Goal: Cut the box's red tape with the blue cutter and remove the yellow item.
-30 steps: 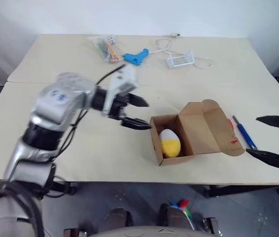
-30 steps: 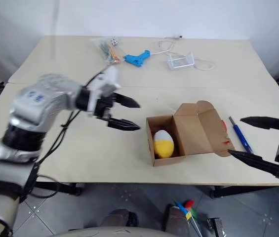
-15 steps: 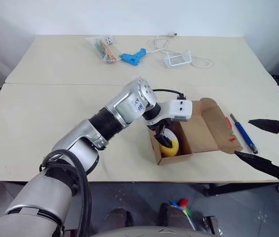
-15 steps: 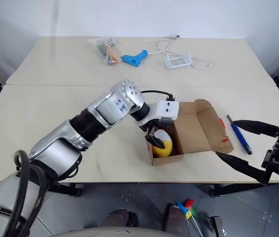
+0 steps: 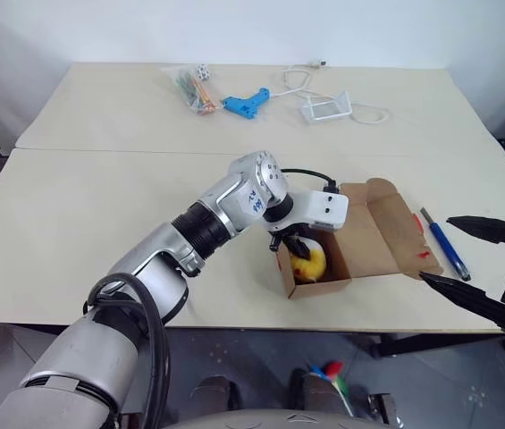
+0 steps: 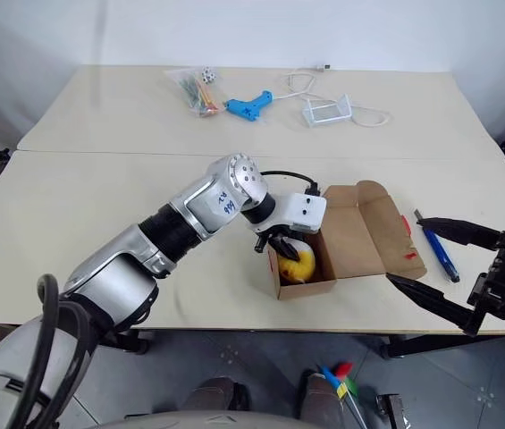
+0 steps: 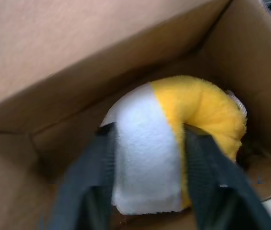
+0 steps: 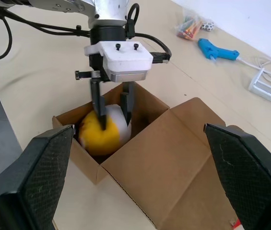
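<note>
Left fingers (image 7: 101, 158) closed on yellow item (image 7: 173, 139).

Far across my table (image 5: 100, 206) I see a light-blue glue gun (image 5: 247, 101), a bag of coloured sticks (image 5: 191, 88), a white wire stand (image 5: 326, 108) and a white cable (image 5: 298, 79).

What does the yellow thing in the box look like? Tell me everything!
The yellow item is a soft, fuzzy-looking egg shape, half yellow and half white. It lies inside the open cardboard box, down against its bottom. The left gripper reaches into the box from above, with one black finger pressed on each side of it. It has not been lifted out yet.
</note>
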